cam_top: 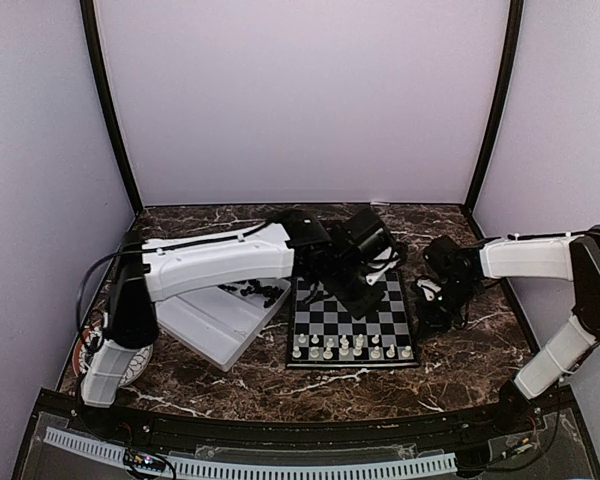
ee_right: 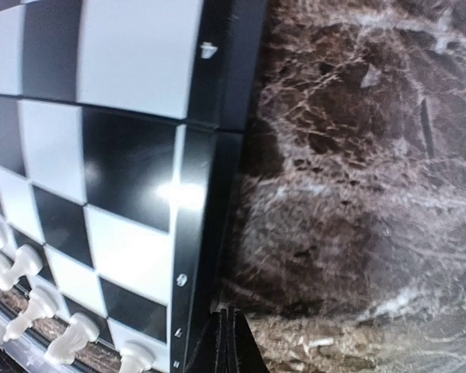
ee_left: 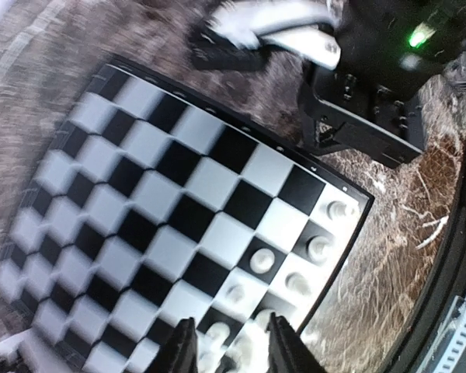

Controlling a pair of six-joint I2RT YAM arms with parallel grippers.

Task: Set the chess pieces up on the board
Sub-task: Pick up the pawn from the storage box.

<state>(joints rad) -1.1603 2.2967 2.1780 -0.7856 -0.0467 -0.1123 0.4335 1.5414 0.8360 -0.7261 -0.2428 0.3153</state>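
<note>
- While standing upright, white chess pieces [cam_top: 345,348] in two rows at board [cam_top: 365,320]'s near edge.
- Black chess pieces [cam_top: 255,292] heaped in tray [cam_top: 215,335], left.
- Left gripper [ee_left: 229,348] over white rows, jaws parted, empty.
- Right gripper [ee_right: 227,342] beside board, pinched closed, empty.

The left arm [cam_top: 215,258] reaches across to the right with its wrist bent down. The left tool [ee_left: 233,351] points downward, fingers [ee_left: 182,353] parted. The right arm [cam_top: 525,258] stretches leftward, elbow raised, and the right tool [ee_right: 227,342] has its fingers pressed together.
</note>
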